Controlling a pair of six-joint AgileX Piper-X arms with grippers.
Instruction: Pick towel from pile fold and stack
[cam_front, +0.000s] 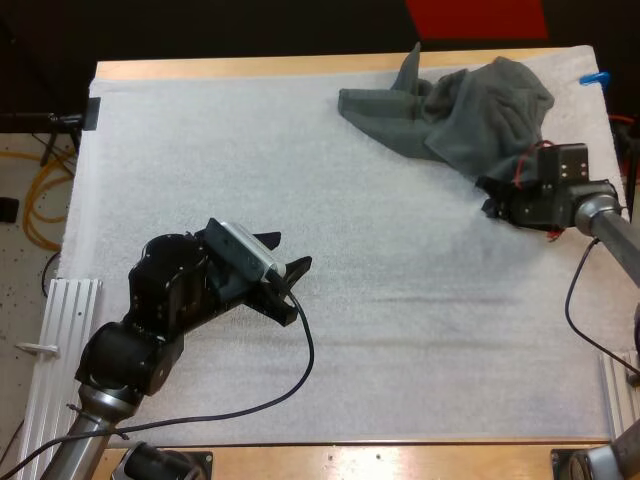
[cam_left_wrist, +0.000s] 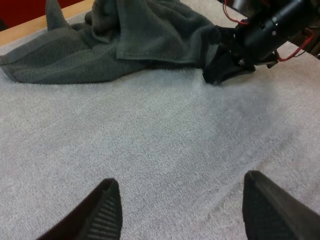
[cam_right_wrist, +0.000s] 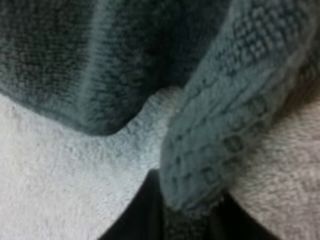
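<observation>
The left end effector (cam_front: 290, 252), near seven o'clock, points toward two with fingers spread apart. The right end effector (cam_front: 490, 197), at three o'clock, pinches the towel (cam_front: 460, 110) edge.

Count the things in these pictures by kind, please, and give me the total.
towel heap, dark grey-green, crumpled: 1 (number of towels in it unclear)
mat, white: 1
table, wooden: 1
black tools: 2, the left tool open, the right tool gripping the heap's edge
Total: 5

Wooden table (cam_front: 250, 67), white mat (cam_front: 350, 250) over it, crumpled towel (cam_front: 470, 110) at far right
</observation>
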